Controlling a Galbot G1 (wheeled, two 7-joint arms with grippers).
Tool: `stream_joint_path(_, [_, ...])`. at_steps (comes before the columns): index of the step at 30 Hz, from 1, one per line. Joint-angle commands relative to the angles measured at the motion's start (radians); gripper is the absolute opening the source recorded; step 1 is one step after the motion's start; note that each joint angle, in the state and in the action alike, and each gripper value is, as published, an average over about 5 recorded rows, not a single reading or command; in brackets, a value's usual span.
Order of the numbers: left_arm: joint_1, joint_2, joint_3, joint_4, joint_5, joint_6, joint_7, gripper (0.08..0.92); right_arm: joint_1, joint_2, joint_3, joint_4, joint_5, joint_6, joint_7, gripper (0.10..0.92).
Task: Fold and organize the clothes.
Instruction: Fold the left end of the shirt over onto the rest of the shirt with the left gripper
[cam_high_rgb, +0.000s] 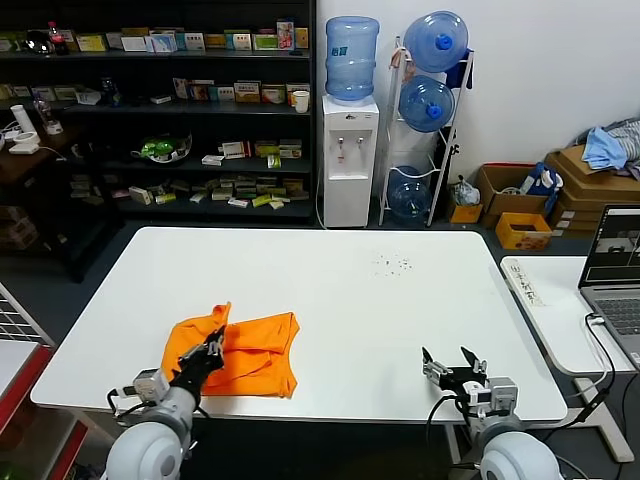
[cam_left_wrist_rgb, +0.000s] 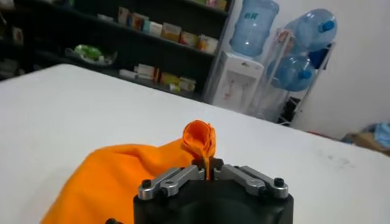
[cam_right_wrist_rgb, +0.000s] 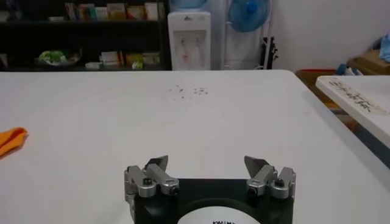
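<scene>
The T-shirt (cam_high_rgb: 245, 355) is a plain bright orange with no print showing. It lies on a white table (cam_high_rgb: 330, 290) marked by a small scatter of dark specks (cam_high_rgb: 392, 264). The left claw (cam_high_rgb: 207, 352) is black with silver-grey links, and the right claw (cam_high_rgb: 452, 362) has the same colouring. Behind stand pale blue water bottles (cam_high_rgb: 352, 58), a white dispenser (cam_high_rgb: 349, 160) and dark shelving (cam_high_rgb: 160, 110).

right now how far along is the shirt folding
Partly done: the orange T-shirt lies bunched and roughly doubled over near the front left of the white table, not yet a neat fold. In hand: the left gripper is shut on a pinched-up bit of its fabric. The right gripper waits open at the front right. Left: flattening, folding and tidying.
</scene>
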Motion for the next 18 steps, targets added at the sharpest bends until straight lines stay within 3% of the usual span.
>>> stream_joint_path(1, [-0.074, -0.067, 0.12, -0.043, -0.113, 0.054, -0.075, 0.132, 0.011, 0.013, -0.004, -0.03, -0.002, -0.001, 0.001, 0.823])
stream_joint_path(14, [-0.076, -0.071, 0.144, -0.013, -0.078, 0.057, -0.054, 0.132, 0.019, 0.01, -0.011, -0.032, 0.003, -0.002, 0.004, 0.823])
stream_joint_path(18, [-0.079, -0.074, 0.137, -0.01, -0.074, 0.049, -0.039, 0.198, 0.02, 0.01, -0.011, -0.034, 0.006, -0.002, 0.004, 0.823])
